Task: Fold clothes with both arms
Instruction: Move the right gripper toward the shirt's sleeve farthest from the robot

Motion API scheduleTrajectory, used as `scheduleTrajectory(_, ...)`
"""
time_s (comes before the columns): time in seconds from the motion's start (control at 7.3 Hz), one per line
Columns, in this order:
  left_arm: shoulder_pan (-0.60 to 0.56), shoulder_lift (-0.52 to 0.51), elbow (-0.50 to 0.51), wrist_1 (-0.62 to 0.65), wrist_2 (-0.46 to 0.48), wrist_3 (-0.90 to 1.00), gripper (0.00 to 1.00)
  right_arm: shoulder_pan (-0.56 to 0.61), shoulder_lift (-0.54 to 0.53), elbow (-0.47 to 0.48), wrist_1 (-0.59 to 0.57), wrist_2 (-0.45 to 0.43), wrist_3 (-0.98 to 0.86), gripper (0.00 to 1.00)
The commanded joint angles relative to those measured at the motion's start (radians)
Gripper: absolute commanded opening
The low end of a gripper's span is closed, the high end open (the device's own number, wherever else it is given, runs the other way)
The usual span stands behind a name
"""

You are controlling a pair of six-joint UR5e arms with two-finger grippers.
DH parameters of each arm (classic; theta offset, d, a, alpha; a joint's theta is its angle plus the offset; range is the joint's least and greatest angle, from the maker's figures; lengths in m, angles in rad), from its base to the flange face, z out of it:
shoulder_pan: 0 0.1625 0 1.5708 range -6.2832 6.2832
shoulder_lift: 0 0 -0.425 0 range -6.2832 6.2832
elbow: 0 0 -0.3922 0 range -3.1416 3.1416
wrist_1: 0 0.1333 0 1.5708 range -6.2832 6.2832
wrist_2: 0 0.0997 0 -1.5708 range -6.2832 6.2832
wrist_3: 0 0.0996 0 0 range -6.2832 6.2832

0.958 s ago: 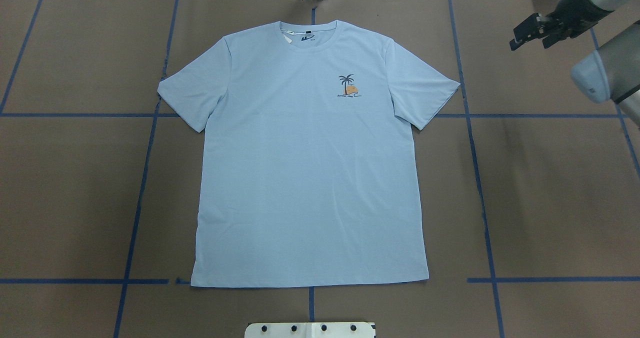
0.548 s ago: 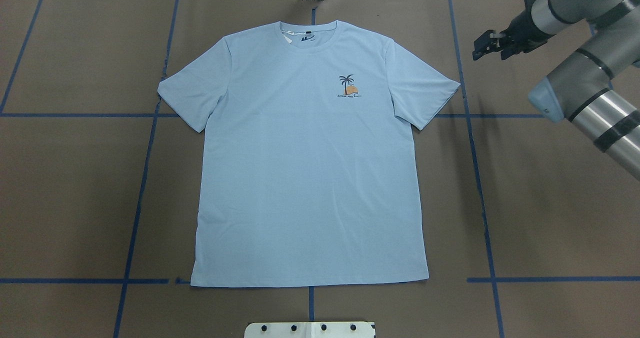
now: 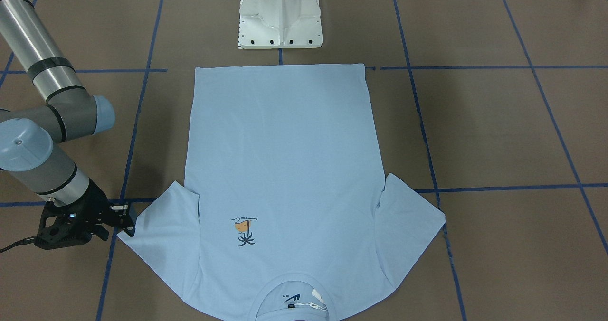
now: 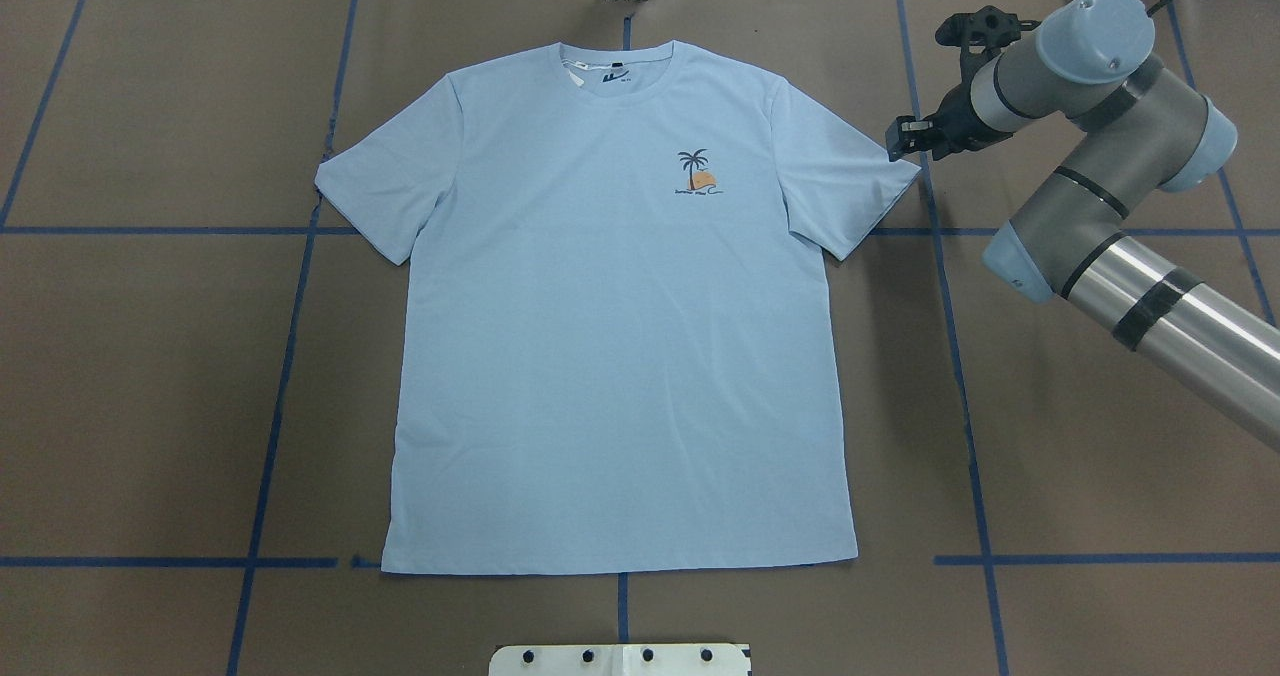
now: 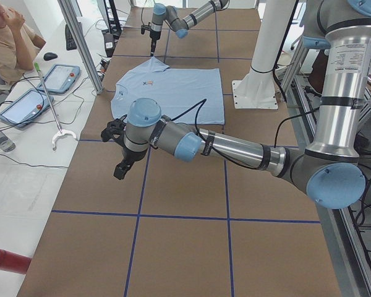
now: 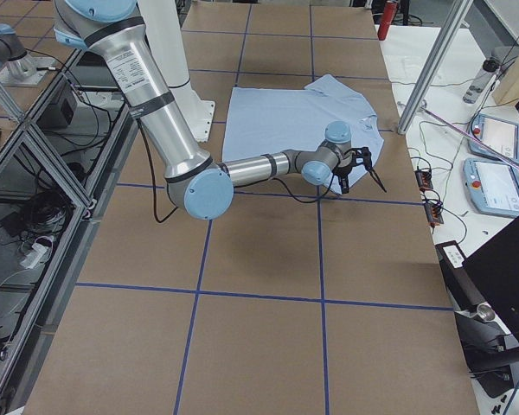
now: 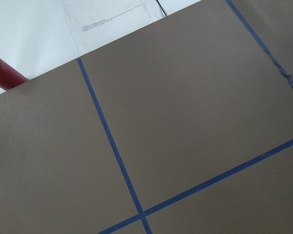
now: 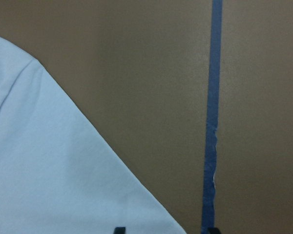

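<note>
The light blue T-shirt point(image 4: 620, 336) lies flat and face up on the brown table, collar at the far side, palm-tree print point(image 4: 697, 173) on its chest. My right gripper point(image 4: 903, 141) hovers just beside the tip of the shirt's right-hand sleeve point(image 4: 860, 186). In the front-facing view the right gripper point(image 3: 127, 220) stands at the sleeve corner. The right wrist view shows its two fingertips point(image 8: 118, 230) wide apart, open and empty, over the sleeve edge. My left gripper point(image 5: 119, 168) shows only in the exterior left view, away from the shirt point(image 5: 173, 93); it is open and empty.
The white pedestal base point(image 3: 280, 17) stands by the shirt's hem. Blue tape lines point(image 4: 950, 356) grid the table. A person point(image 5: 9, 43) sits beyond the far table edge with tablets point(image 5: 62, 77). A red cylinder point(image 7: 5, 73) lies off the table's end.
My right arm swung in from the far right corner toward the shirt, bringing its gripper down beside the sleeve tip. The shirt has not moved.
</note>
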State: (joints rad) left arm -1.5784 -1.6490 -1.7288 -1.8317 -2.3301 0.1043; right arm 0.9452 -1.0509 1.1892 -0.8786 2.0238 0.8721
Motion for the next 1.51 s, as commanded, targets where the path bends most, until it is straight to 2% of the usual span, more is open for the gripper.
scheduleTrajectory(0.0, 0.0, 0.0, -0.003, 0.0, 0.0, 0.0, 1.0, -0.005, 0.002, -0.029, 0.03, -0.008, 0.002, 0.6)
scheduleTrajectory(0.82, 0.0, 0.0, -0.003, 0.0, -0.002, 0.0, 1.0, -0.017, -0.003, -0.037, 0.03, -0.014, 0.002, 0.51)
scheduleTrajectory(0.96, 0.0, -0.002, -0.002, 0.0, -0.002, 0.0, 1.0, -0.017, -0.003, -0.037, 0.03, -0.014, 0.002, 0.35)
scheduleTrajectory(1.1, 0.0, -0.002, -0.002, 0.0, -0.002, 0.0, 1.0, -0.017, -0.003, -0.037, 0.03, -0.014, 0.004, 0.0)
scheduleTrajectory(1.37, 0.0, -0.009, -0.002, 0.002, -0.002, 0.0, 1.0, -0.02, 0.009, -0.028, 0.024, -0.013, 0.008, 0.0)
